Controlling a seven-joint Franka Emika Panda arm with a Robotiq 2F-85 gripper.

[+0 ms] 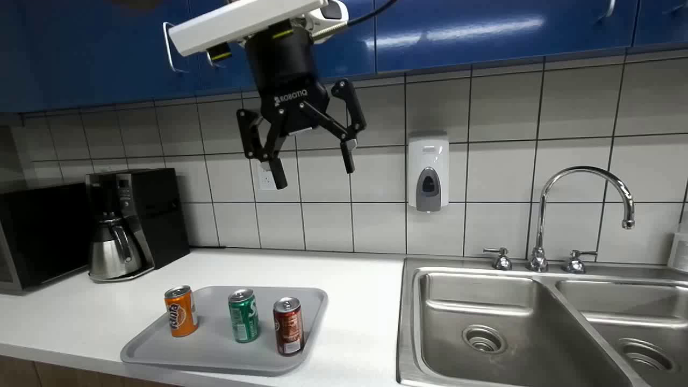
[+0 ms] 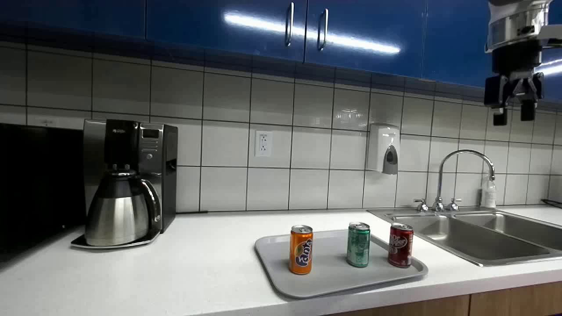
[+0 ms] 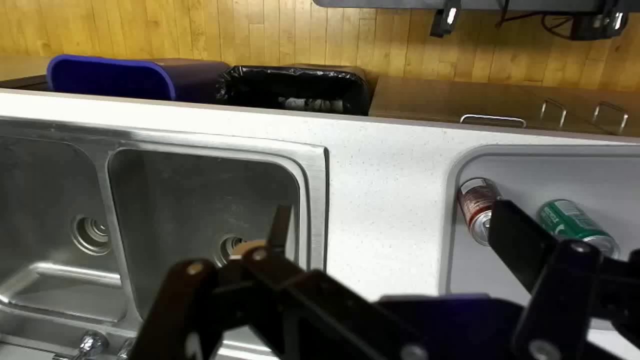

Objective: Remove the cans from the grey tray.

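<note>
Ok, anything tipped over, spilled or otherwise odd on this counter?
Nothing stands out: the Fanta can, green drink can and Dr Pepper can stand upright on the grey tray, with no spill visible.

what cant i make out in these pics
Tray: cut off by right edge, wrist view.
Orange can: unseen in wrist view, perhaps past the edge or behind the gripper.
Bottle: any label too small, in an exterior view.
Black box: cut off by left edge, both exterior views.
</note>
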